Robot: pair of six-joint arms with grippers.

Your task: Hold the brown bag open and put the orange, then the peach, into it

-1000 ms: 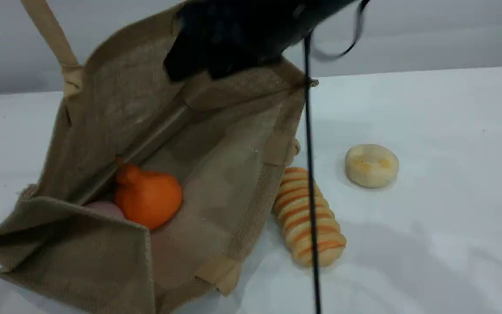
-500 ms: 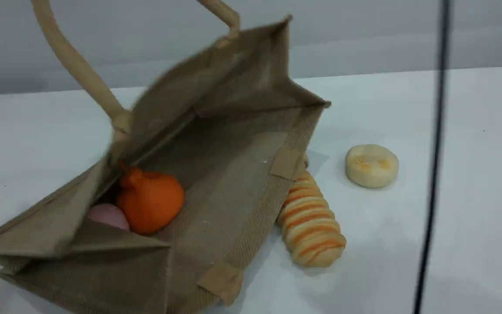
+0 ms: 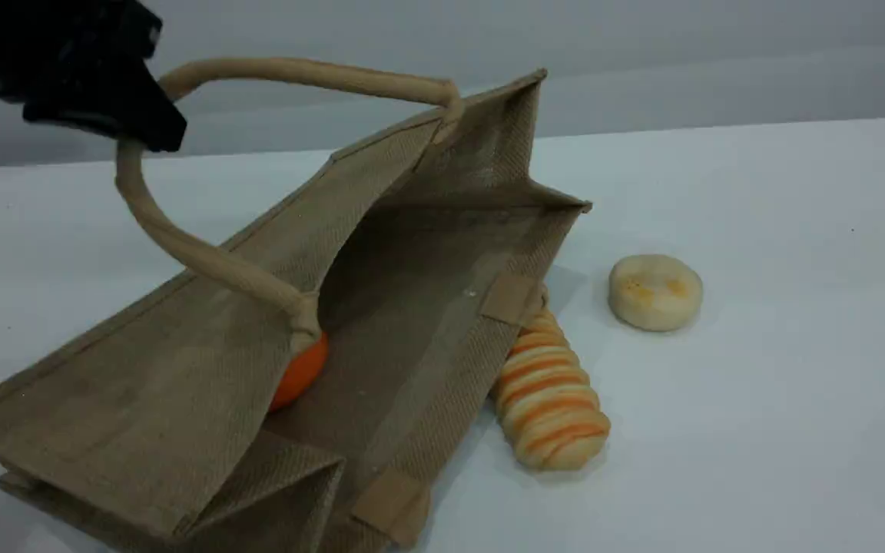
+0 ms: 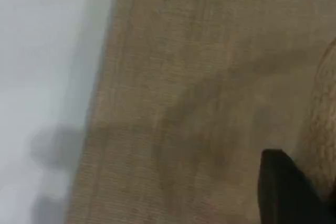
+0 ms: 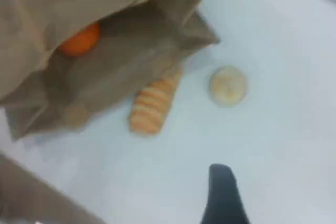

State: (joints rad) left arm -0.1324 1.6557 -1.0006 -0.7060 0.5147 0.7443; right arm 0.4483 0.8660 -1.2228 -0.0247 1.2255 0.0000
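One orange in brown bag; left end effector grip unclear, right end effector released.

Brown bag lies on its side, mouth facing right; its upper wall sags over the opening, narrowing entry. Rope handle arches across the approach from above. Striped bread loaf sits against the mouth's lower edge. The counter is open beyond the round cake.

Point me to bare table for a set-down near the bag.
Free: table right of the striped bread loaf and in front of the round cake. Crowded: where the loaf lies against the brown bag.
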